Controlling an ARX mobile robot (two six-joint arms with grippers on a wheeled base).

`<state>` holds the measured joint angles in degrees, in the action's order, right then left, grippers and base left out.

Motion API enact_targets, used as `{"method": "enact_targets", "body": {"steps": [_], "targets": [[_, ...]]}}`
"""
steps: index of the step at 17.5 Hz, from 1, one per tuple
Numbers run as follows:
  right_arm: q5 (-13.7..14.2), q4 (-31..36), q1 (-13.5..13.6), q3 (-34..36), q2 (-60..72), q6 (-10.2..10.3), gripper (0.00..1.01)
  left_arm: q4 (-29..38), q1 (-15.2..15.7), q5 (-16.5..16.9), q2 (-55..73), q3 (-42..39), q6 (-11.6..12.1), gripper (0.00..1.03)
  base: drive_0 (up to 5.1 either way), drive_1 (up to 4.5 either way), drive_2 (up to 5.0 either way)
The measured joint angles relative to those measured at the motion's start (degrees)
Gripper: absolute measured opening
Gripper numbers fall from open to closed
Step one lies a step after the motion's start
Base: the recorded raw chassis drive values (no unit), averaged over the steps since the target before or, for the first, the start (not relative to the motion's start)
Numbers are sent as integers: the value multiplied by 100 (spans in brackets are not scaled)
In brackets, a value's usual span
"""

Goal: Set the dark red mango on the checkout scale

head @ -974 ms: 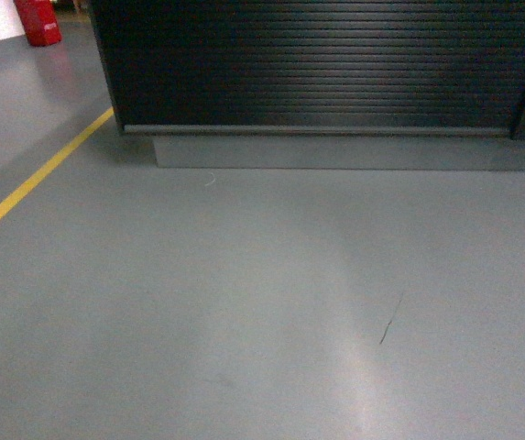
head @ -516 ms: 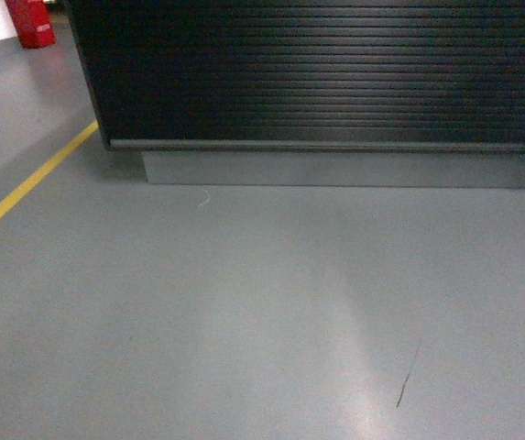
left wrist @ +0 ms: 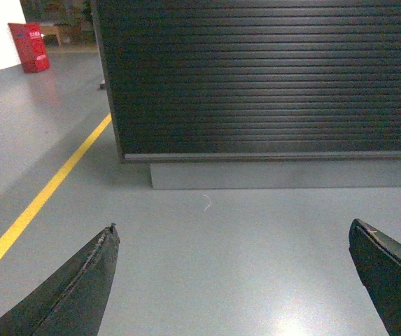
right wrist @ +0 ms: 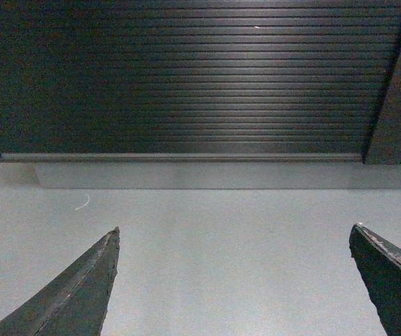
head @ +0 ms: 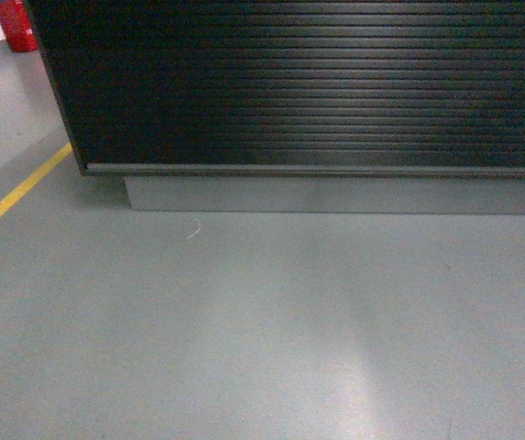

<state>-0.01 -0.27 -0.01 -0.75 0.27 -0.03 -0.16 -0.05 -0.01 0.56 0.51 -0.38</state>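
The checkout [head: 317, 92] fills the top of my head view, its ribbed black front standing on a grey plinth [head: 335, 194] above the grey floor [head: 244, 348]. Mango and scale show in none of my views. My left claw [left wrist: 231, 280] hangs spread wide over bare floor, holding nothing; my right claw [right wrist: 231, 280] likewise. A yellow line [left wrist: 39, 203] runs along the floor at left, a red object [left wrist: 29, 47] beyond it.

Head view: aimed forward and downward, near the checkout [head: 317, 92] front.
Wrist views: held low, faced level at it.
Shared: ribbed front, grey plinth [head: 335, 194], floor [head: 244, 348].
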Motion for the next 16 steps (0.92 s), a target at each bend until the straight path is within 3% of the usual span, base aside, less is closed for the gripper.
{"method": "enact_targets", "body": {"steps": [16], "targets": [[2, 11, 0, 0, 0, 0, 98, 0, 0, 2, 0, 0, 2, 98, 4, 428, -420]]}}
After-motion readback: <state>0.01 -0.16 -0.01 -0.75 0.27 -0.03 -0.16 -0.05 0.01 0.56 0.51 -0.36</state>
